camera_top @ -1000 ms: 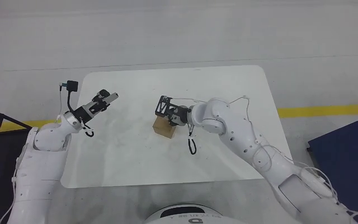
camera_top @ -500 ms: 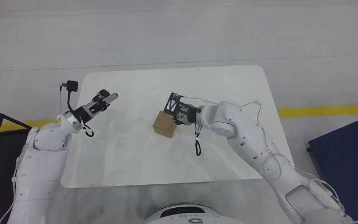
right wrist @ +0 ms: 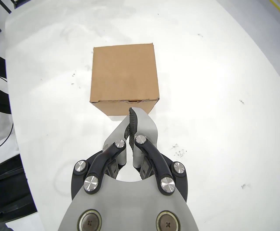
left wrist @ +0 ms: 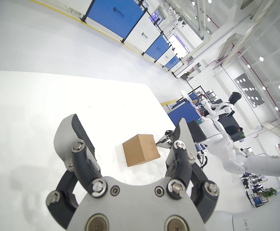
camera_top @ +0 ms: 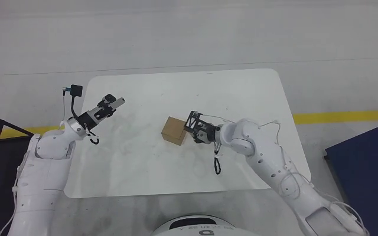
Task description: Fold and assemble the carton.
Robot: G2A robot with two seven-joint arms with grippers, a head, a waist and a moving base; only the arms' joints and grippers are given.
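A small brown carton (camera_top: 175, 130) stands closed as a cube near the middle of the white table (camera_top: 142, 171). Its flaps are folded in, with one slightly ragged seam along the edge facing my right gripper (right wrist: 124, 101). My right gripper (camera_top: 192, 125) is shut on nothing, its tips just beside the carton's right side (right wrist: 131, 111). My left gripper (camera_top: 113, 101) hovers open over the table's left part, well away from the carton (left wrist: 140, 149), with nothing between its fingers (left wrist: 129, 129).
The table top (right wrist: 207, 87) carries small dark scuff marks. A yellow floor line (camera_top: 336, 117) runs to the right of the table, and blue partition panels (left wrist: 113, 17) stand far off in the hall.
My right gripper has drawn back to the right, off the carton's top to just beside it. The carton stays in place. My left arm has not moved.
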